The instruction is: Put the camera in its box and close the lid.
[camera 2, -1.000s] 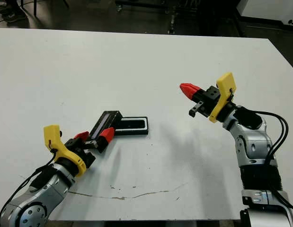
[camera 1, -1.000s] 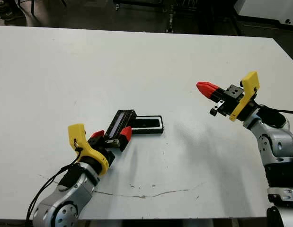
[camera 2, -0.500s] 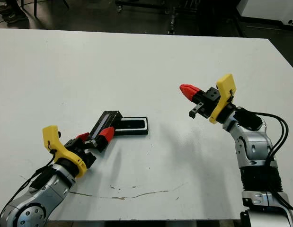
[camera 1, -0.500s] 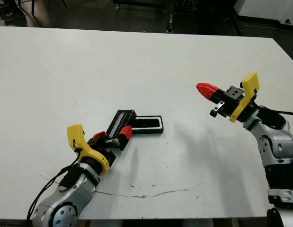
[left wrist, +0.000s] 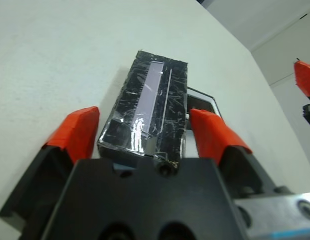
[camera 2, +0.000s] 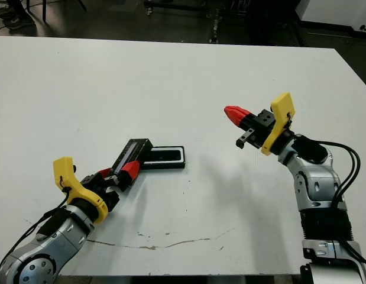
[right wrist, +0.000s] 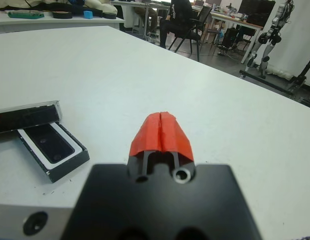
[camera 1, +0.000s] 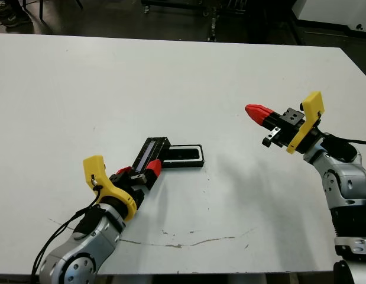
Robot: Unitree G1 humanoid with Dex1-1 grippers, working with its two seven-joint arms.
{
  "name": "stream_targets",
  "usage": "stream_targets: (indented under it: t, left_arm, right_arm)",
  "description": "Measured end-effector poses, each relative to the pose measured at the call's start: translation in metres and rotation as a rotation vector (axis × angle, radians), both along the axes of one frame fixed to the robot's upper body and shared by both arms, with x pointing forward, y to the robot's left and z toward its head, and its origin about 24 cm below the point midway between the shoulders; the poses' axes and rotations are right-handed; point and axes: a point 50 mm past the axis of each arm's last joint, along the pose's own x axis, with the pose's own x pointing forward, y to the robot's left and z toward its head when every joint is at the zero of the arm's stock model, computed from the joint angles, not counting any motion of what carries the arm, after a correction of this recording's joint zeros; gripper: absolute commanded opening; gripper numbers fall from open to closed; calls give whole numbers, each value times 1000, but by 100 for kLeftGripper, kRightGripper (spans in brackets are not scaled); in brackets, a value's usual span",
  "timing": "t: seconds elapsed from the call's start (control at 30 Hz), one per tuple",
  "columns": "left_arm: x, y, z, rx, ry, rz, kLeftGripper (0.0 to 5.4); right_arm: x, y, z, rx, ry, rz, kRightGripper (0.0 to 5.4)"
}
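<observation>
The lid [camera 1: 152, 152], a glossy black slab with a pale stripe, lies slanted on the white table, its far end on the box's left end. The box is a shallow black-rimmed tray with a white lining, and the dark camera [camera 1: 184, 154] lies inside it, also seen as the camera [right wrist: 48, 144] in the right wrist view. My left gripper [camera 1: 138, 170] is open, one red finger on each side of the lid's [left wrist: 149, 100] near end. My right gripper [camera 1: 253, 110] hangs shut and empty above the table, well right of the box.
A thin dark scratch [camera 1: 183, 244] runs across the table near its front edge. Beyond the table's far edge lie dark floor and furniture legs. A person [right wrist: 179, 12] sits on a chair far behind the table in the right wrist view.
My left gripper has begun closing on the lid's near end. The lid, the box and the right arm have stayed put.
</observation>
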Motion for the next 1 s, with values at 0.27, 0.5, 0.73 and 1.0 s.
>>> stream_targets:
  t: [0.27, 0.5, 0.73, 1.0]
  left_arm:
    - [2, 1, -1, 131, 13, -34, 318]
    - [3, 5, -1, 239, -4, -96, 318]
    - [6, 7, -2, 260, -9, -119, 318]
    - [21, 38, 6, 356, -60, -66, 318]
  right_arm:
    - [0, 1, 1, 0, -4, 9, 0]
    - [-1, 1, 1, -1, -3, 14, 0]
    - [-1, 1, 1, -1, -2, 19, 0]
    - [-1, 1, 0, -1, 0, 18, 0]
